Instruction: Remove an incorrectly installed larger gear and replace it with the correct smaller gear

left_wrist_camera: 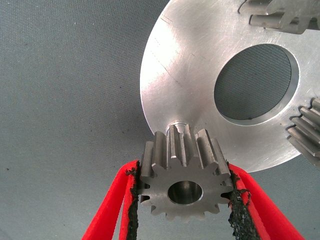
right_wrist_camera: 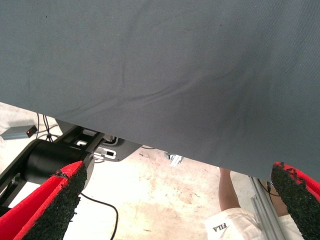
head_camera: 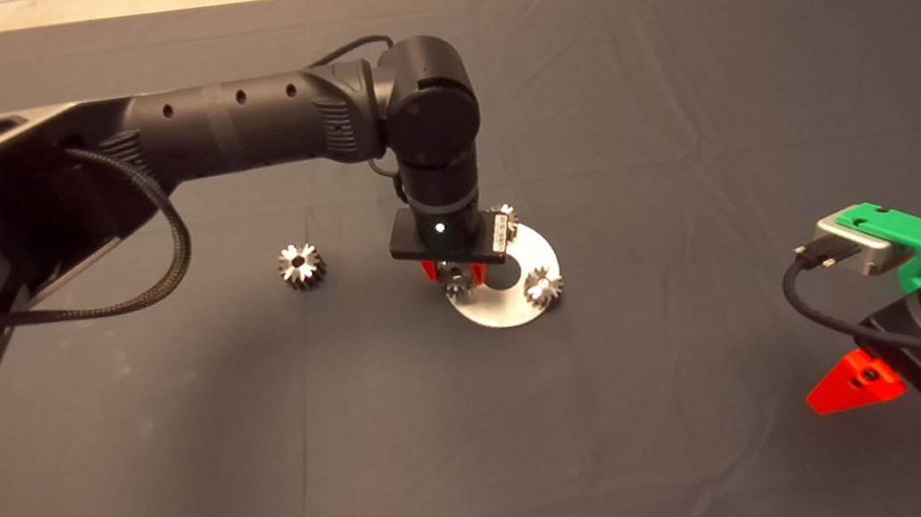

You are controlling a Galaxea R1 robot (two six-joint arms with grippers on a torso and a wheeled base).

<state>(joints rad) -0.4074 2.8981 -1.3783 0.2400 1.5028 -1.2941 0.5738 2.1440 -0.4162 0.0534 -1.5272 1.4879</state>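
Two red fingers (left_wrist_camera: 120,200) of your left gripper (left_wrist_camera: 185,210) were clamped on a silver spur gear (left_wrist_camera: 185,175), one black pad against each side of its teeth, with the dark centre hole facing the wrist camera. Whether this was the smaller gear or the larger one could not be judged from it alone. You held it at the left rim of the round silver plate (left_wrist_camera: 200,75), just over a short peg (left_wrist_camera: 179,126) standing at the plate's edge; whether the gear was touching the peg could not be told. Past the peg lay the plate's large central hole (left_wrist_camera: 255,82), showing the dark mat (left_wrist_camera: 65,75) through it. Two more gears sat on the plate: one (head_camera: 544,287) at the right-hand edge in the head view and one (head_camera: 504,216) at the far edge, partly hidden behind your left wrist. One further gear (head_camera: 301,265) lay alone on the mat, well apart to the left of the plate. Your right gripper (head_camera: 857,383) was parked at the lower right edge of the mat, its fingers spread wide around nothing. Beyond the mat edge its wrist view showed the floor and a person's leg (right_wrist_camera: 230,192).
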